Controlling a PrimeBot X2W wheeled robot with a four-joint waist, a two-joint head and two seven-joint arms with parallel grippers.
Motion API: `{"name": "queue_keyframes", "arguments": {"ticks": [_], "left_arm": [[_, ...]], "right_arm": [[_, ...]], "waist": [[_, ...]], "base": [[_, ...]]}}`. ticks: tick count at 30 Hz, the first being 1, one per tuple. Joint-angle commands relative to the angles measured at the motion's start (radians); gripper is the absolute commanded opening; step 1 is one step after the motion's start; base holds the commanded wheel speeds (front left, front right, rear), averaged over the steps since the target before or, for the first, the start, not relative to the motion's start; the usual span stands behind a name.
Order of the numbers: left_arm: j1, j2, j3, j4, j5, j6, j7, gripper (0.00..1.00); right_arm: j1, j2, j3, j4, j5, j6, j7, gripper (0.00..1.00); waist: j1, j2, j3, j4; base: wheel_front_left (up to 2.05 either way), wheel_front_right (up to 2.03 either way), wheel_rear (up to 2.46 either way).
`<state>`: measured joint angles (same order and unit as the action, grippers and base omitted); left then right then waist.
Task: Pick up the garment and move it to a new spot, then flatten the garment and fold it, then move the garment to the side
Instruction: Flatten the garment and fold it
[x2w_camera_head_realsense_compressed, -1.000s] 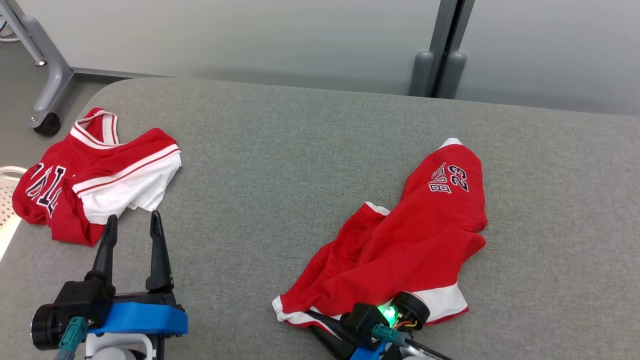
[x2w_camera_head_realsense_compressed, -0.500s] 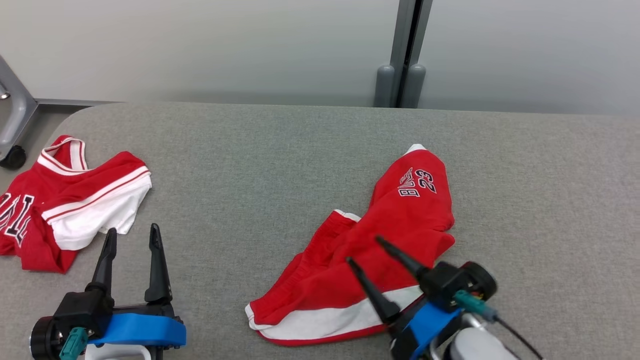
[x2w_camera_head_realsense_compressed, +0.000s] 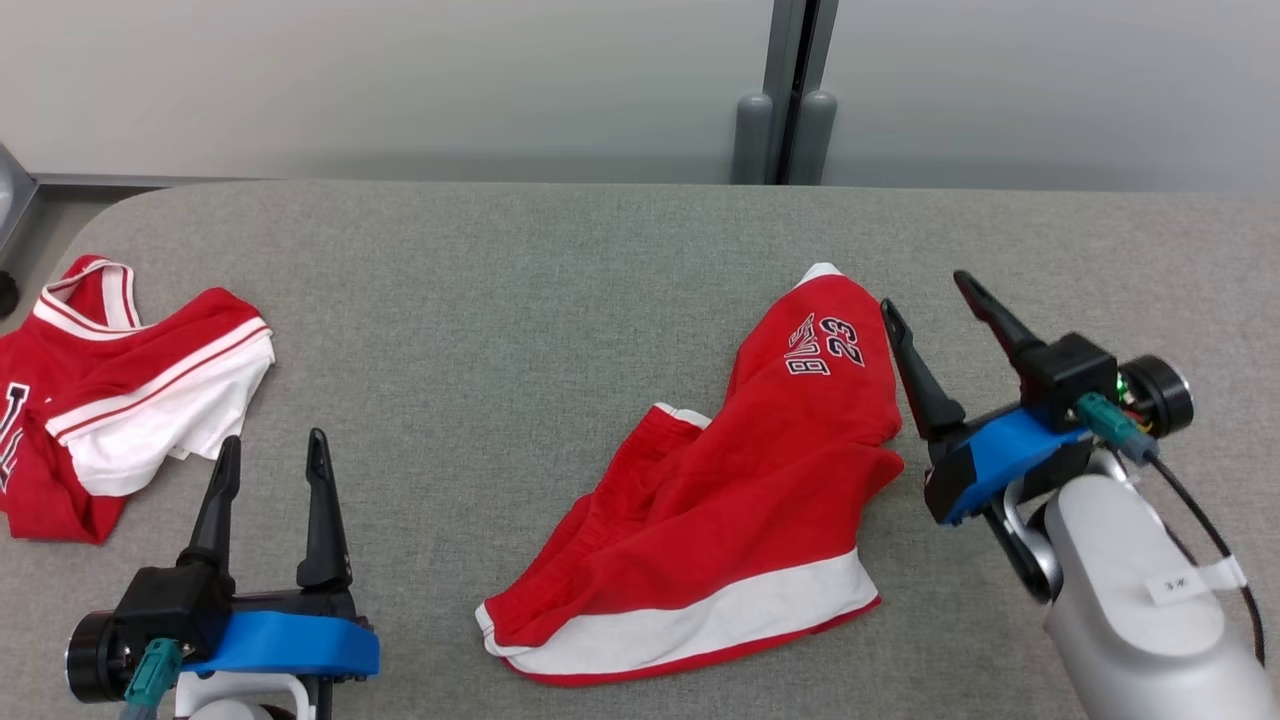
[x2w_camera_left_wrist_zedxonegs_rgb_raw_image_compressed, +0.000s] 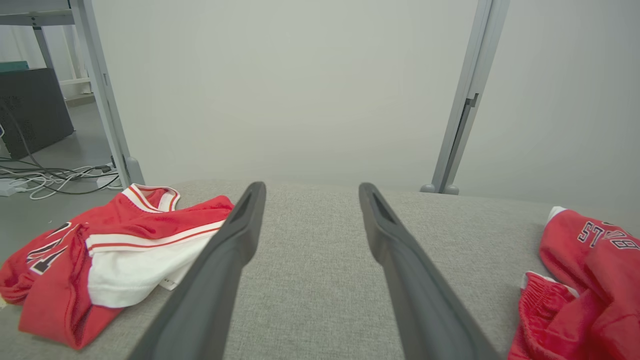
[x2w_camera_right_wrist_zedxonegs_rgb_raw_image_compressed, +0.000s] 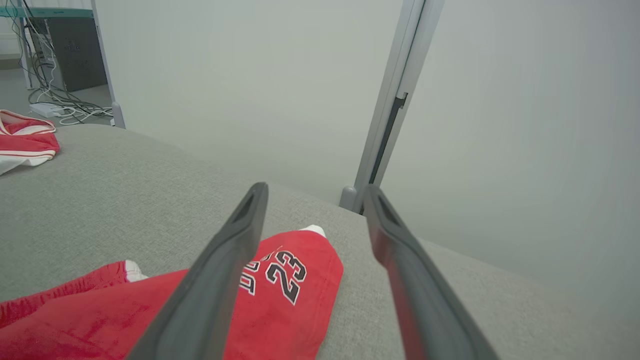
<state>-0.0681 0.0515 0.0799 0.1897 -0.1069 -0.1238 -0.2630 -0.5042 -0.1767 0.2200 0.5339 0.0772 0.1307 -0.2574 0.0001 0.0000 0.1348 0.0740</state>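
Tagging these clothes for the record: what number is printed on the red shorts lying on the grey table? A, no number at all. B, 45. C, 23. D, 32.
C: the red shorts carry a black 23 beside the lettering near one leg hem.

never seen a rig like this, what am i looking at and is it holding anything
This wheeled robot has two arms. The picture looking down comes from a camera on its head; the other two come from cameras on its wrists, looking along each arm's two dark fingers. The left end effector sits at the lower left, the right end effector at the right; both are open and hold nothing. On the grey fabric-covered table lie crumpled red shorts with white trim and a 23 print, beside the right fingers, and a red and white jersey at the left.
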Motion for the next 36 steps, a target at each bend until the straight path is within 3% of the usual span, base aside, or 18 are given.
{"name": "queue_keyframes", "arguments": {"ticks": [1, 12, 24, 25, 26, 36], "left_arm": [[-0.013, -0.002, -0.005, -0.003, -0.004, -0.004, -0.003, 1.00], [-0.072, -0.002, -0.015, 0.001, -0.019, -0.007, -0.003, 1.00], [-0.111, -0.002, -0.035, 0.015, -0.040, -0.008, -0.003, 1.00], [-0.113, -0.001, -0.037, 0.016, -0.041, -0.007, -0.003, 1.00], [-0.114, -0.001, -0.039, 0.018, -0.042, -0.006, -0.003, 1.00], [-0.110, -0.001, -0.050, 0.017, -0.052, 0.007, -0.003, 1.00]], "right_arm": [[-0.024, -0.005, -0.002, 0.011, -0.009, 0.000, -0.002, 1.00], [-0.260, -0.001, 0.021, 0.313, -0.043, 0.000, 0.052, 1.00], [-0.339, 0.045, 0.102, 0.655, 0.015, 0.000, 0.195, 1.00], [-0.340, 0.052, 0.111, 0.668, 0.031, 0.000, 0.201, 0.79], [-0.344, 0.059, 0.122, 0.672, 0.045, 0.000, 0.204, 0.00], [-0.506, 0.052, 0.192, 0.634, 0.105, 0.000, 0.070, 0.00]], "waist": [[-0.0001, 0.0000, 0.009, 0.007], [-0.0001, 0.0000, 0.098, 0.054], [-0.0001, 0.0000, 0.136, 0.086], [-0.0001, 0.0000, 0.136, 0.088], [-0.0001, 0.0000, 0.134, 0.090], [-0.0001, 0.0000, 0.116, 0.122]], "base": [[0.00, 0.00, 0.00], [0.00, 0.00, 0.00], [0.00, 0.00, 0.00], [0.00, 0.00, 0.00], [0.00, 0.00, 0.00], [0.00, 0.00, 0.00]]}}
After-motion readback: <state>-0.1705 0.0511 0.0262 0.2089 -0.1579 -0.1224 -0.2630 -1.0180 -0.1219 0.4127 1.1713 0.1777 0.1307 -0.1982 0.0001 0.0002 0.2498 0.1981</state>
